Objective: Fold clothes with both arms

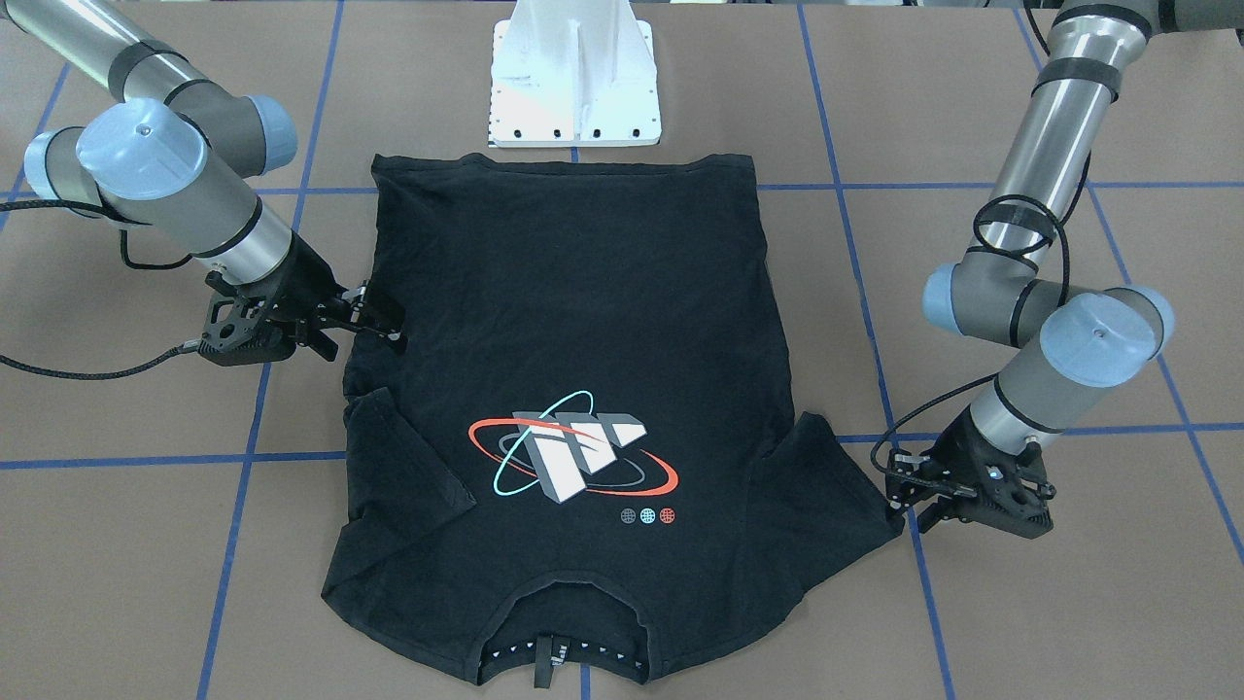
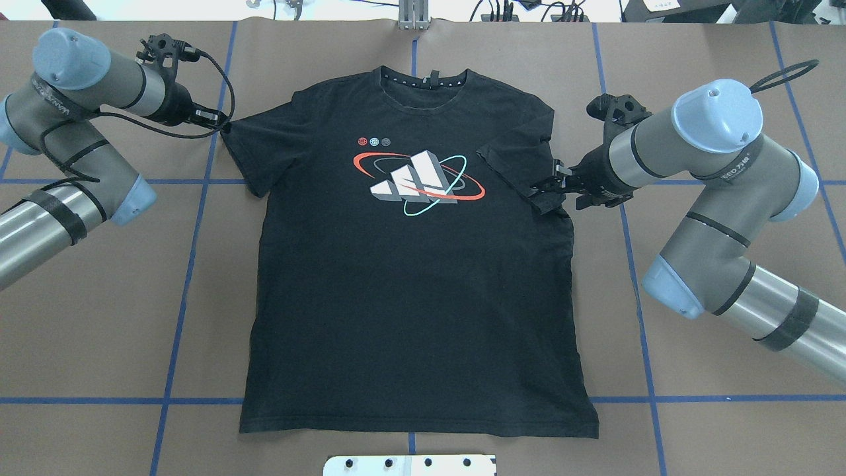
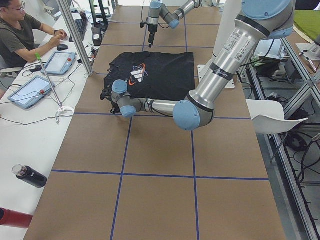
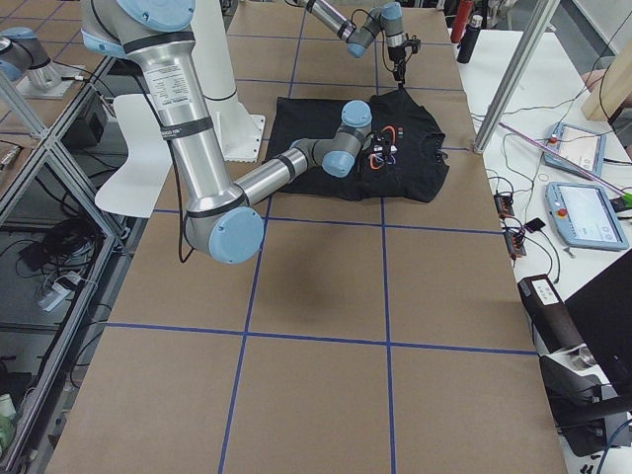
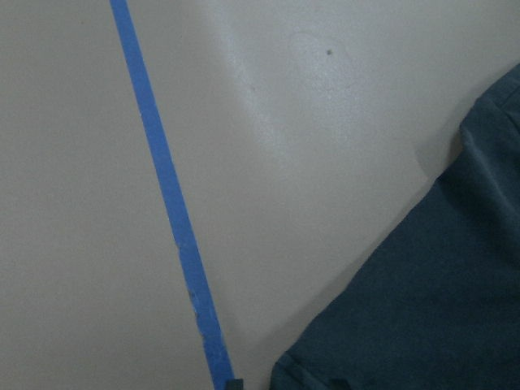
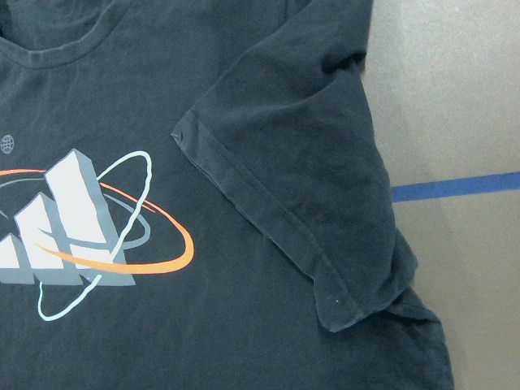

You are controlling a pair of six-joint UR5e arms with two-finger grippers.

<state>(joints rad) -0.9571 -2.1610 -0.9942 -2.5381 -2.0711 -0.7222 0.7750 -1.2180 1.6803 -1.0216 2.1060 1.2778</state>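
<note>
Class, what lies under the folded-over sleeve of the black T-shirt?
The folded sleeve rests on the T-shirt front. Only black fabric shows around it; the part directly beneath is covered and cannot be seen.

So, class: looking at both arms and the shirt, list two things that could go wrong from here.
1. The left claw sits at the very tip of the T-shirt's spread sleeve; a grip that shallow may slip.
2. The right claw hovers open above the folded-in sleeve, which lies skewed; brushing against it could drag it open.
</note>
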